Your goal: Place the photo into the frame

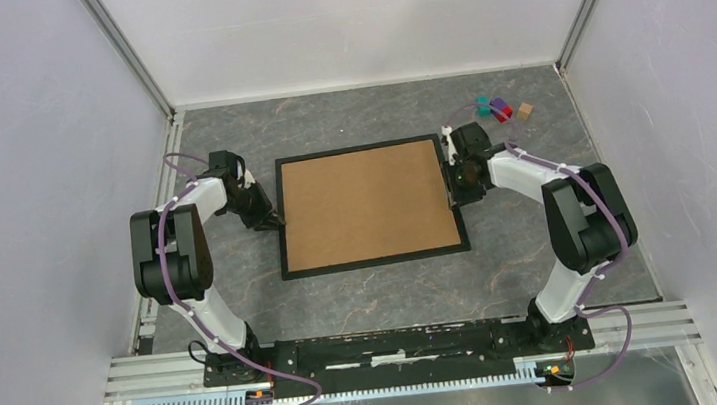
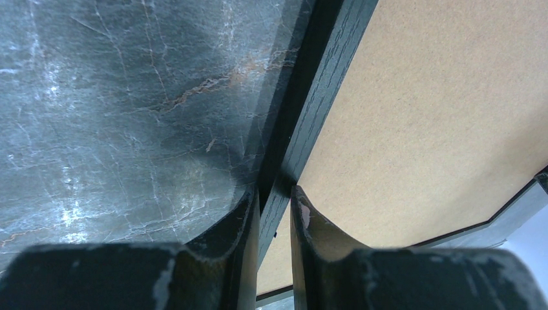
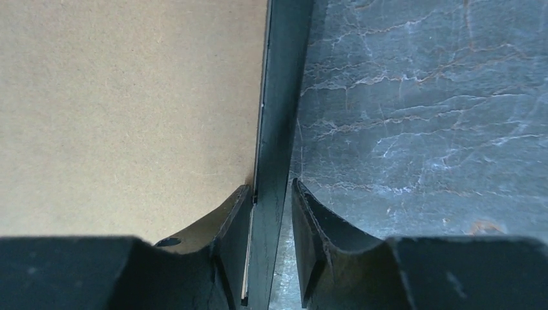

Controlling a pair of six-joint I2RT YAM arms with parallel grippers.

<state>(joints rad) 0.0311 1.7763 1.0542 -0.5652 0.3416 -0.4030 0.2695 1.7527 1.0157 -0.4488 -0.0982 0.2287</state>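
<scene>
The black frame (image 1: 376, 259) lies flat in the middle of the table, a brown backing board (image 1: 367, 205) filling it. The photo is hidden. My left gripper (image 1: 269, 217) sits at the frame's left rail. In the left wrist view this gripper (image 2: 274, 197) is shut on the rail (image 2: 323, 84), one finger on each side. My right gripper (image 1: 455, 184) is at the right rail. In the right wrist view it (image 3: 271, 190) straddles the rail (image 3: 281, 77): the inner finger touches it and a strip of table shows before the outer finger.
Small coloured blocks (image 1: 497, 106) and a tan block (image 1: 524, 111) lie at the back right corner of the dark marble table (image 1: 375, 301). White walls close the sides and back. A metal rail runs along the near edge.
</scene>
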